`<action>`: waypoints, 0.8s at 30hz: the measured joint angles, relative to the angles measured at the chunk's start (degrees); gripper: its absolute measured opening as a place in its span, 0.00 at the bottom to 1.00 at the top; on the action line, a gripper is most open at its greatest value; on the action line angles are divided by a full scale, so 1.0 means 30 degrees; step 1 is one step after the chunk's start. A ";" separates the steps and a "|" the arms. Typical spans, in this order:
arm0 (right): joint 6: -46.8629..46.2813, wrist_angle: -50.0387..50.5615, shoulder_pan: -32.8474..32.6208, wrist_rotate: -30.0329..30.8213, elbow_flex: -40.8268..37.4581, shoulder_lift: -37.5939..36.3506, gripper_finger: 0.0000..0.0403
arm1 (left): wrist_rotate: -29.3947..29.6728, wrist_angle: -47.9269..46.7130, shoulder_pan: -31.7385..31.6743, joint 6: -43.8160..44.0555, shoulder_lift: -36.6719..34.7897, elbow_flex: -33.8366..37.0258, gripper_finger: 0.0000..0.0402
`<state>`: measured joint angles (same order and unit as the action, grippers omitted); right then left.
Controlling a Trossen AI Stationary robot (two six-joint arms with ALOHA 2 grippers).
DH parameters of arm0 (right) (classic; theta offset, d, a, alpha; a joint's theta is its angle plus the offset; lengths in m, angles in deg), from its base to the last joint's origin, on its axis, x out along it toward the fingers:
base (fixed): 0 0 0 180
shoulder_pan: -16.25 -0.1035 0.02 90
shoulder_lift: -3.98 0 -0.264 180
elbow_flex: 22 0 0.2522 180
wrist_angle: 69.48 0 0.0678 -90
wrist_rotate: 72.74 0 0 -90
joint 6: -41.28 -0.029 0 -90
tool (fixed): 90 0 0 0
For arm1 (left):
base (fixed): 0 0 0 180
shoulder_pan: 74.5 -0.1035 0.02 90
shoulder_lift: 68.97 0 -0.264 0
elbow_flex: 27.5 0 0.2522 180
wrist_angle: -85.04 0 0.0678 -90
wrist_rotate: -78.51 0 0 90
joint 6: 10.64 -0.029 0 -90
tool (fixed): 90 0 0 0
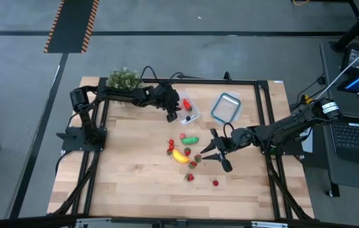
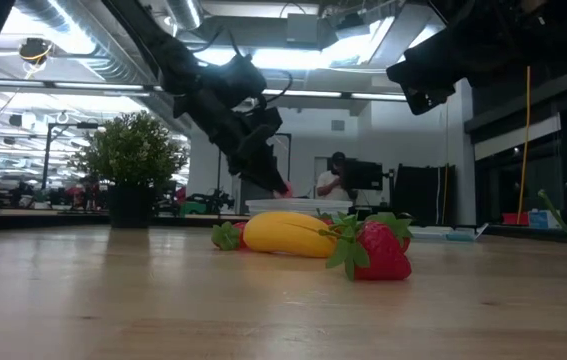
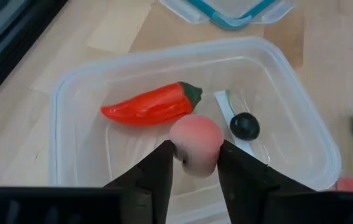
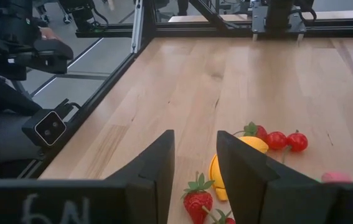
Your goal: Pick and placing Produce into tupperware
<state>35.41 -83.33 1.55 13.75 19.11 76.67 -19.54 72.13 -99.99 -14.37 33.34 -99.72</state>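
The left pincer point(image 3: 195, 171) hangs over the tupperware point(image 1: 192, 103), which sits in the upper middle of the high view on the counter point(image 1: 135, 183), just left of a blue-rimmed lid point(image 1: 226, 106). Between its fingers is a pink peach point(image 3: 196, 144); in the left wrist view the fingers sit right against its sides, and whether they are pinching it or have just let go I cannot tell. Already in the container lie a red pepper point(image 3: 148, 106) and a small dark berry point(image 3: 244, 126).

The risk, as I judge it, lies in the release. The peach is round, so if it drops from this height it may bounce off the pepper or the hard plastic floor and roll out over the low wall. The container is light; a finger brushing its rim on the way up could shove or tip it and spill what is inside.

The right pincer point(image 4: 195, 180), fingers spread and holding nothing, waits at centre right of the high view, near the remaining produce: a banana point(image 1: 180, 156), a green piece point(image 1: 190, 140), a strawberry point(image 2: 378, 250) and other small red pieces scattered in the middle of the counter. They lie close together, so a grasp at one may well nudge its neighbours away.

As to writing, the right wrist view shows pale marks like "6N" at the lower left of its frame; nothing else is legible.
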 joint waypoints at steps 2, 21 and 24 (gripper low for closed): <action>-0.0003 0.0000 0.0000 0.0000 0.0000 0.0000 0.30 | -0.0002 0.0171 0.0017 -0.0006 -0.0083 -0.0024 0.30; -0.0015 0.0022 0.0000 -0.0007 0.0000 0.0000 0.30 | -0.3395 -0.0012 0.0102 0.0619 -0.0685 -0.0200 0.35; 0.0007 0.0029 0.0000 -0.0007 0.0000 0.0000 0.30 | -0.3742 -0.0405 0.0304 0.1060 -0.1814 -0.0233 0.33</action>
<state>35.44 -83.24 1.55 13.73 19.11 76.67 -30.77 70.91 -99.08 -11.19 27.90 -100.42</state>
